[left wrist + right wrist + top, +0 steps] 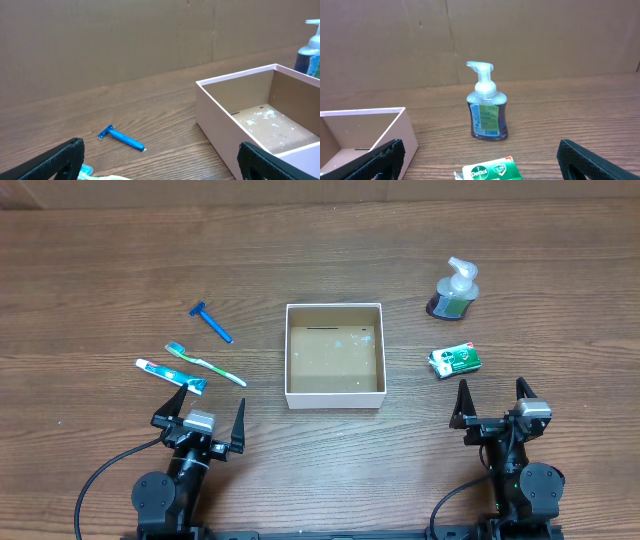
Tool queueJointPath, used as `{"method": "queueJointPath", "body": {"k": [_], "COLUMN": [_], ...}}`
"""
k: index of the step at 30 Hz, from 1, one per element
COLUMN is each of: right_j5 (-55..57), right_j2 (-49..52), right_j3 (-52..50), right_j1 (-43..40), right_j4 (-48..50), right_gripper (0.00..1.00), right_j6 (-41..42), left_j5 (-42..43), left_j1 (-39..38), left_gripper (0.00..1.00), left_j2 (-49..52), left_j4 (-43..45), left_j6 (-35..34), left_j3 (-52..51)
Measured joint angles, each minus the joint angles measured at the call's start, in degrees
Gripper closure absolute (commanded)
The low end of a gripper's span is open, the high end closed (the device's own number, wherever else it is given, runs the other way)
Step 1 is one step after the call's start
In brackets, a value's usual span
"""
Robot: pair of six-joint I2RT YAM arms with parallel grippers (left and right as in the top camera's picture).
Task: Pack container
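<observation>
You're holding left fingers (175,402) and right fingers (461,405) spread, empty, both sitting short of the front edge of the container (334,308), open worktop (100,280) between.

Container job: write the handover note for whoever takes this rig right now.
Left gripper: open, empty, near the table's front edge.
Right gripper: open, empty, likewise.
Container: mid-table, nothing inside.
To its left: razor, toothbrush, toothpaste tube.
To its right: pump bottle, upright, and green packet.
Done: nothing packed.
Left: all five items to go in; each arm probably takes its own side.
</observation>
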Motion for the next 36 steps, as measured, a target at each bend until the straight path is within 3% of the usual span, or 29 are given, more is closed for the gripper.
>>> {"method": "queueJointPath", "body": {"k": [19, 26, 36], "right_j5": [0.0, -3.6, -10.7], "right_j2": [0.0, 0.0, 5.8], "right_j3": [0.0, 0.0, 5.5], "right_j1": [0.0, 0.0, 0.0], "right_j4": [0.0, 0.3, -8.0], "right_gripper": [0.00, 0.00, 0.00], "right_j6": [0.2, 6.7, 9.1], "left_j5": [0.0, 0.0, 0.0], "left_j1": [0.0, 0.0, 0.0], "left_gripper": [0.00, 0.00, 0.00], "left_j2": [0.0, 0.0, 0.0], "left_j4": [0.0, 0.0, 0.0], "left_j6": [0.0, 0.0, 0.0], "left_j3": [0.0, 0.0, 0.0]}}
